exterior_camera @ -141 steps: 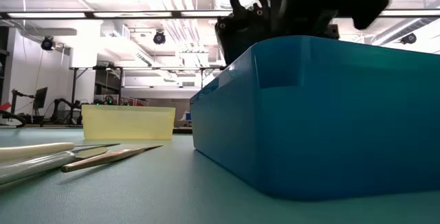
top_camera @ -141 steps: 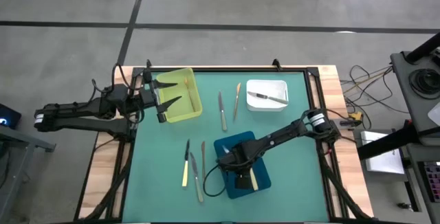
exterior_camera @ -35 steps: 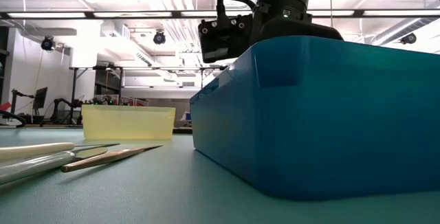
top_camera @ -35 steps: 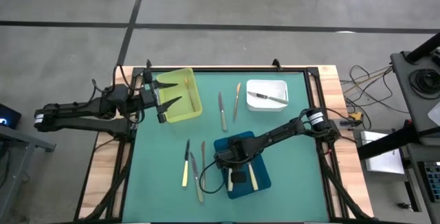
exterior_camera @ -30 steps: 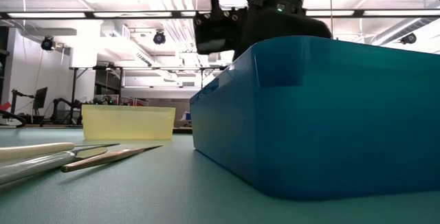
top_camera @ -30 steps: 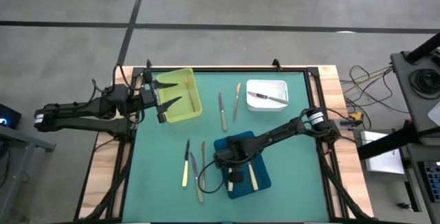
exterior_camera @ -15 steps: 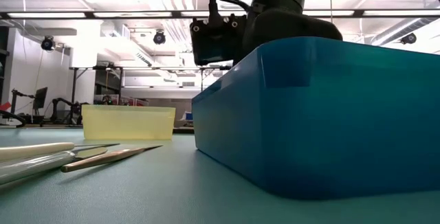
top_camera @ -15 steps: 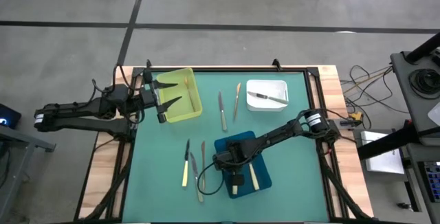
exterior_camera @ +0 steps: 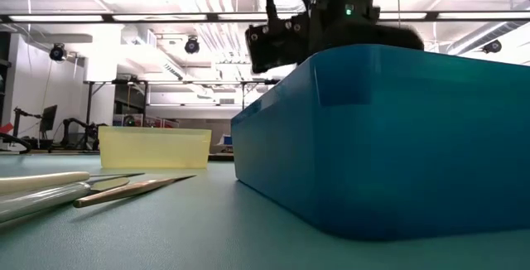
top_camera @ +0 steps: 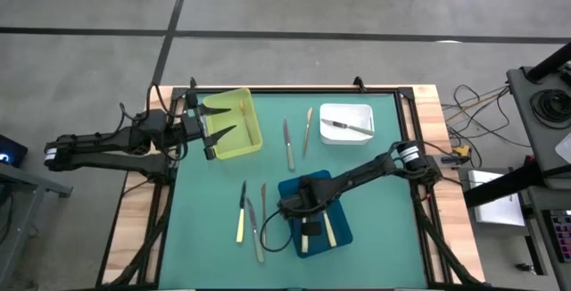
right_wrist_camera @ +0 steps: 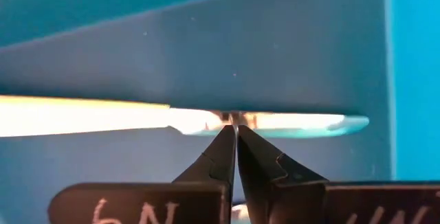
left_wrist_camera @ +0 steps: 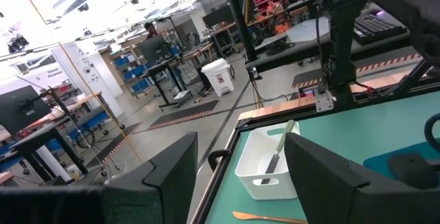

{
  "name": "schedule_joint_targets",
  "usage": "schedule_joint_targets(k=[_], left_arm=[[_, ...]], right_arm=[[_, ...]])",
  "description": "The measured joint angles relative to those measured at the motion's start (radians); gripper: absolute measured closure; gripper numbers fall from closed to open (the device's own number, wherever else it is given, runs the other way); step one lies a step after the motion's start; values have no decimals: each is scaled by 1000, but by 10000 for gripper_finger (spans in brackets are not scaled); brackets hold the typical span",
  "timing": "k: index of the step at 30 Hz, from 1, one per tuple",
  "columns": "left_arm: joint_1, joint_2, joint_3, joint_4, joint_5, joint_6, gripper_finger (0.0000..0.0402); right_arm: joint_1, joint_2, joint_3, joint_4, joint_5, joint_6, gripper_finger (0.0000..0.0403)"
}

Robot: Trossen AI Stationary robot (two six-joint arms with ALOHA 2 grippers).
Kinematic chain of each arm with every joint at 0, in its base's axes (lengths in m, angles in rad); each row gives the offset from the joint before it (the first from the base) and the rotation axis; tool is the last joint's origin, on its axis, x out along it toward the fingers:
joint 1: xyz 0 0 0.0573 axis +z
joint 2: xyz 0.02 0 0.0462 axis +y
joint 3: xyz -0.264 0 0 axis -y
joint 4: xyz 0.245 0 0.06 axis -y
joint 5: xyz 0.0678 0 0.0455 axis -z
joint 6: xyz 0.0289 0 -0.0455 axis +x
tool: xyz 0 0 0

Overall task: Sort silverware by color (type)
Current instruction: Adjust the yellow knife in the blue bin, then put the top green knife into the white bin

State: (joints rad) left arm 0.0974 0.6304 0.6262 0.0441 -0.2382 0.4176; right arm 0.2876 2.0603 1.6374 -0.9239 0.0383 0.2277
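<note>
Right claw [right_wrist_camera: 235,131]: down inside the deep blue plastic tray [top_camera: 337,225] at lower centre, tips pressed together, apparently pinching the blade of a cream-handled silver knife [right_wrist_camera: 172,119] lying on the floor there, likely delivering it to its colour group.
Left claw [top_camera: 212,127]: fingers apart, empty, parked over the pale yellow tray [top_camera: 250,114] at upper left.
Loose silverware [top_camera: 252,215]: unsorted pieces on the green tabletop [top_camera: 384,179], left of the blue tray.

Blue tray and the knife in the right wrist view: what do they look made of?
Blue tray: probably plastic, smooth with a soft matte sheen. Knife: blade looks like polished metal, glinting brightly; handle cream-yellow, seemingly plastic or resin, though glare leaves that open.
</note>
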Motion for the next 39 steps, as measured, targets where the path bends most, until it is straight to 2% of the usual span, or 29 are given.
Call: schedule_joint_targets(k=[13, 23, 28, 36, 39], left_arm=[[0, 1, 0, -1, -14, 0, 202], [0, 1, 0, -1, -14, 0, 202], [0, 1, 0, -1, -15, 0, 202], [0, 1, 0, -1, -15, 0, 202], [0, 2, 0, -1, -15, 0, 202]], right_arm=[[0, 32, -5, 62, 65, -76, 394], [0, 31, -6, 113, 105, -218, 394], [0, 27, -7, 109, 122, -238, 394], [1, -35, -8, 57, 154, -221, 394], [1, -67, -8, 53, 200, -215, 394]])
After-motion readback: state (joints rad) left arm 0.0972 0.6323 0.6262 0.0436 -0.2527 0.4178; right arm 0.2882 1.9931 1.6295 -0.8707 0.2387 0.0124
